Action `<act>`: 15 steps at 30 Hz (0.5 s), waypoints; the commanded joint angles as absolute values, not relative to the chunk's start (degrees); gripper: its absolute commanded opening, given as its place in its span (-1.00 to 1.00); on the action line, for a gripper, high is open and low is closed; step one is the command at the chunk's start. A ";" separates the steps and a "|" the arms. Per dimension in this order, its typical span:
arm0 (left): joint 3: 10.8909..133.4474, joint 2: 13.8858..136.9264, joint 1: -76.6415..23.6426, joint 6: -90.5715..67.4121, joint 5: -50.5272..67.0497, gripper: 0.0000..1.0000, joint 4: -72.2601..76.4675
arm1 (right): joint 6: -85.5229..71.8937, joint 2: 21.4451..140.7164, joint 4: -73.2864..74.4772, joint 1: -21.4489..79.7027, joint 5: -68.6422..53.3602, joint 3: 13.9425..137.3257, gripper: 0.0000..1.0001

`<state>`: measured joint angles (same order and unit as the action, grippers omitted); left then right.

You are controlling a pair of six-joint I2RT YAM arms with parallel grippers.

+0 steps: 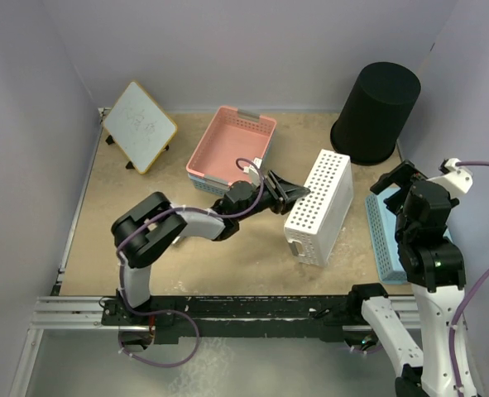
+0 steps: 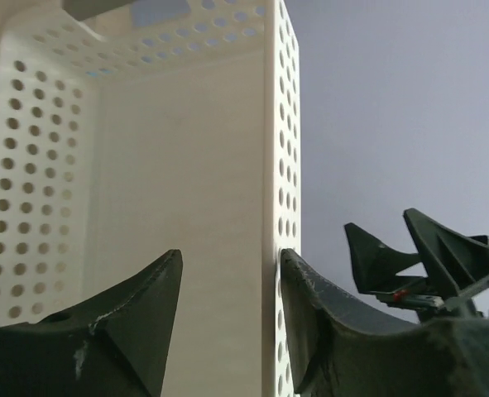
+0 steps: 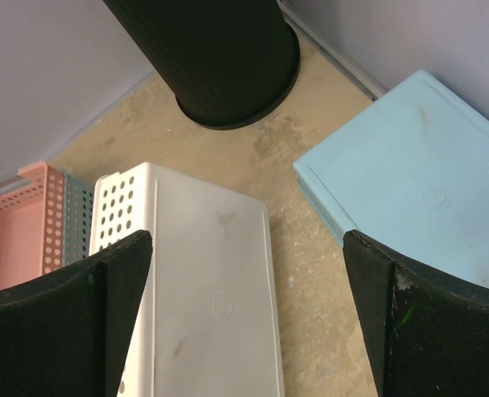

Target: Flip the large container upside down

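Observation:
A tall round black wastebasket (image 1: pixel 376 112) stands at the back right with its wide ribbed rim on the table and its closed end up; the right wrist view shows it (image 3: pixel 219 58) too. My left gripper (image 1: pixel 298 192) is open, its jaws straddling one perforated side wall of the large container, a white lattice basket (image 1: pixel 320 207) that stands on its long side (image 2: pixel 227 252). My right gripper (image 1: pixel 400 179) is open and empty (image 3: pixel 248 236), hovering above the table between the white basket and a blue basket, short of the wastebasket.
A light blue basket (image 1: pixel 385 236) lies bottom up at the right edge. A pink basket (image 1: pixel 232 145) sits stacked in another blue one at the back middle. A small whiteboard (image 1: pixel 139 126) leans at the back left. Walls close three sides.

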<state>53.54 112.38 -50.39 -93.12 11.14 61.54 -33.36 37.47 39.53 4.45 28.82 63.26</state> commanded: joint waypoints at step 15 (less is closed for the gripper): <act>63.59 93.66 -50.62 -54.71 -11.61 0.01 1.36 | -32.78 41.02 35.73 4.57 25.85 60.87 0.99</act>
<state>60.80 96.49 -50.39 -62.72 -6.07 11.88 -33.21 40.27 38.50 4.45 26.74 61.34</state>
